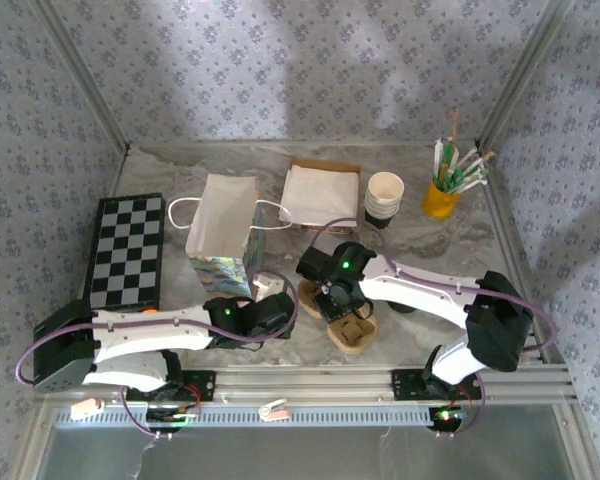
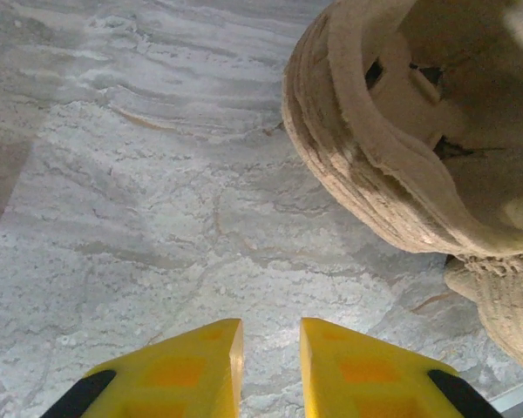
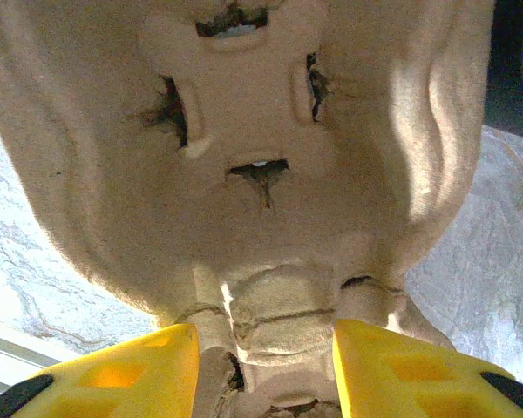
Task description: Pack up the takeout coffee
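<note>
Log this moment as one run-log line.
left gripper: jaws slightly apart, empty, over table beside pulp tray | right gripper: jaws astride pulp tray's middle bridge, grip unclear | paper bag: upright, open

Legible text, labels, brands, numbers or signs: none on view from here.
Item: paper bag (image 1: 225, 222), pale inside, with a coloured picture print over its outer sides that is too small and blurred to read as words.

The right gripper (image 1: 340, 310) hides much of the pulp tray (image 1: 355, 338), which both wrist views crop.
</note>
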You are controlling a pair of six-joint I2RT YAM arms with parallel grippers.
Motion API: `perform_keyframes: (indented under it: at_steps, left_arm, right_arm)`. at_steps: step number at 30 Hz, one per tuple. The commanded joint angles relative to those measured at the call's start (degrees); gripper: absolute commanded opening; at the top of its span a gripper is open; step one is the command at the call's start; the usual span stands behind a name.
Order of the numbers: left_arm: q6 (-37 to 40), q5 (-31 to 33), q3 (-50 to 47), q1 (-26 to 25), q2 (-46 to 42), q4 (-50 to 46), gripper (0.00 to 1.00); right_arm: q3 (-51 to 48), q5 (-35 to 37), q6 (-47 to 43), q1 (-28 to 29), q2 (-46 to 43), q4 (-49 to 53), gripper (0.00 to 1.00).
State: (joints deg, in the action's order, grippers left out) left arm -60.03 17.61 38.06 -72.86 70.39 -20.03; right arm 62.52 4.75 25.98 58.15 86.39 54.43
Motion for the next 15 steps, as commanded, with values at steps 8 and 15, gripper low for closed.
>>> perform_keyframes:
  at_steps: [8, 15]
  left_arm:
    - [-0.36, 1.18, 0.03, -0.27, -1.92, -2.41, 0.24]
    - [-0.52, 1.35, -0.13, -0.29, -2.1, -2.3, 0.24]
  right_arm:
    - [-0.81, -0.15, -2.15, -0.49, 1.32, -0.82, 0.45]
    - [0.69, 1.35, -2.08, -0.77, 0.27, 1.01, 0.51]
